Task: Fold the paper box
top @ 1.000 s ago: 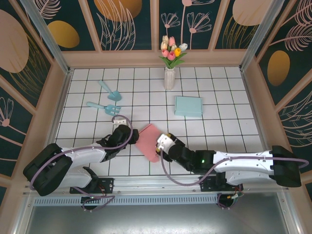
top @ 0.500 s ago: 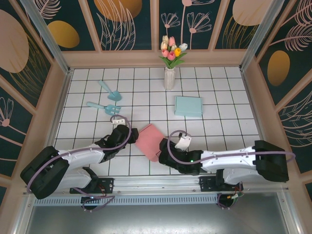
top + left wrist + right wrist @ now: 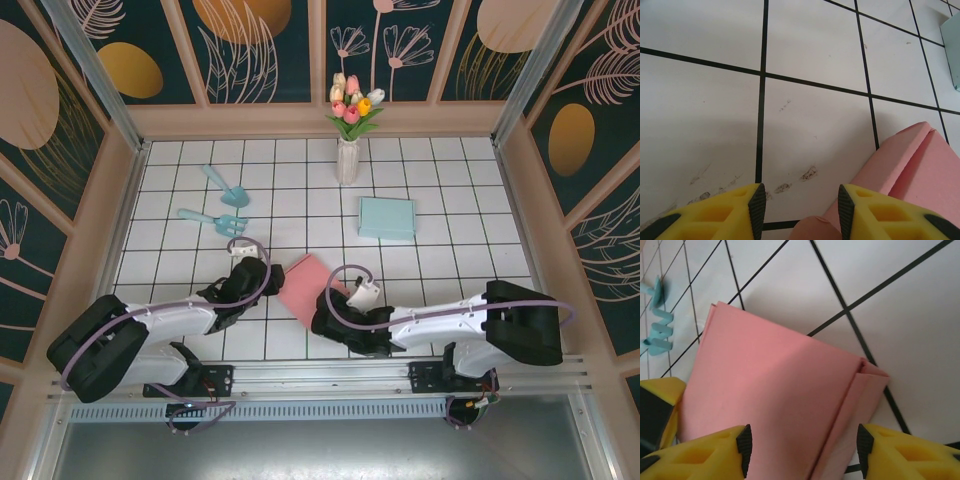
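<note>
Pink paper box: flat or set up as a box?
Flat. The pink paper box lies collapsed on the tiled table, layered edges showing at one corner.

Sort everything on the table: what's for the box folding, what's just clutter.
For the job: pink paper box.
Lying about: vase of tulips, light blue box, teal trowel, teal fork.

Flattened pink paper box [image 3: 305,287], one side flap folded over, lying askew on the white-tiled worktop [image 3: 450,200] near its front edge.
</note>
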Available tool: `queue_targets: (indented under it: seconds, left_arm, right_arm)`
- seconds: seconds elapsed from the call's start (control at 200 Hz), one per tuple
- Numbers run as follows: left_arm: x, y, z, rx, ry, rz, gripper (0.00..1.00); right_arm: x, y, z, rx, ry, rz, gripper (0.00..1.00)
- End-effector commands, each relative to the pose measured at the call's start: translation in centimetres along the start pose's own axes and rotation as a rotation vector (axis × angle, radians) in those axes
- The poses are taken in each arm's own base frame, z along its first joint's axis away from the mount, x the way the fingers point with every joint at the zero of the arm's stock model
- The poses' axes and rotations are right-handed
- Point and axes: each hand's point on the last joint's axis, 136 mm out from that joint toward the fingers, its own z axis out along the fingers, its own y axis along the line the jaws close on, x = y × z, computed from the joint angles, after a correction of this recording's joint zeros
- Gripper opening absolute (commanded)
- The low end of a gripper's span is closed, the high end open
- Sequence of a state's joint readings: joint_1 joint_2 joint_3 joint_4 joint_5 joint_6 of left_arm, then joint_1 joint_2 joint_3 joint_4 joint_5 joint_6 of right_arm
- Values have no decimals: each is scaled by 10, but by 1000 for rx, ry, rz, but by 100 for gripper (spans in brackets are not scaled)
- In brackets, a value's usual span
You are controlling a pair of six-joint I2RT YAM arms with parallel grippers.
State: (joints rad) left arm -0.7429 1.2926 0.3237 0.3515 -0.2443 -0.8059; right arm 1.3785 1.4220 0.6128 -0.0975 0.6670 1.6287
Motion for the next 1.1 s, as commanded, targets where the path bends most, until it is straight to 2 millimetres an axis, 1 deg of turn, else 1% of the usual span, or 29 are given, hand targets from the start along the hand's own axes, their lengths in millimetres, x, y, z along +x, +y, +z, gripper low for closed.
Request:
queue_targets:
  seconds: [0.0,0.14,0.275,0.375,0.465,0.56,0.58,0.626,0.676,0.691,0.716,0.831,0.941,1.051,1.096]
  left_arm:
    - [3,2,-1,7,-8,-17,45]
    - [1,1,-2,11,-13,-19,45]
    - [-6,-1,-7,11,-35,-23,45]
    - [-14,0,-13,2,-63,-53,45]
    - [-22,1,-23,-2,-93,-105,46]
    - [-30,3,-35,-24,-102,-164,51]
    - [-30,3,-37,-28,-94,-170,53]
    - [-31,0,-40,-32,-74,-168,62]
    - [-28,0,-42,-47,-44,-172,67]
    - [-27,0,-42,-50,-34,-169,71]
    - [-24,-1,-42,-52,-17,-166,73]
    - [-5,1,-33,-60,70,-165,74]
    - [13,7,-24,-107,147,-214,74]
    - [24,6,-16,-149,208,-291,74]
    - [25,6,-15,-178,225,-311,74]
  right_arm:
    - [4,0,8,-20,36,-8,58]
    - [2,0,16,-33,71,-35,53]
    - [-6,-8,22,-15,75,-101,49]
    - [-11,-11,28,6,88,-184,47]
    - [-12,-13,32,4,105,-233,45]
    - [-14,-12,33,-13,117,-291,45]
    - [-15,-12,33,-15,118,-303,45]
    - [-17,-10,33,-23,121,-336,45]
    - [-21,-5,33,-43,127,-382,45]
    - [-22,-4,33,-48,128,-394,45]
    - [-24,-1,33,-58,131,-421,45]
    - [-31,7,32,-88,143,-506,45]
    - [-29,7,35,-99,185,-540,46]
    - [-30,5,38,-89,197,-555,46]
    - [-30,5,38,-92,198,-562,46]
